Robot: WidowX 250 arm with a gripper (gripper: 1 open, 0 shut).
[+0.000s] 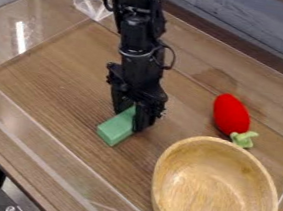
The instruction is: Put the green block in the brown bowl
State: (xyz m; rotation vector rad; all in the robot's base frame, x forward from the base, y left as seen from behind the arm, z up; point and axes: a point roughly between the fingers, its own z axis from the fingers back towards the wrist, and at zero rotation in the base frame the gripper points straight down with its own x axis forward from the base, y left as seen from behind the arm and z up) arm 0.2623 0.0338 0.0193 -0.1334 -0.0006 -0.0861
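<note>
Claw (132, 112) fingers straddle the green block (117, 127) on the table.

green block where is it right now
The green block lies on the wooden table left of centre, between the jaws of the gripper, up and left of the brown bowl.
</note>
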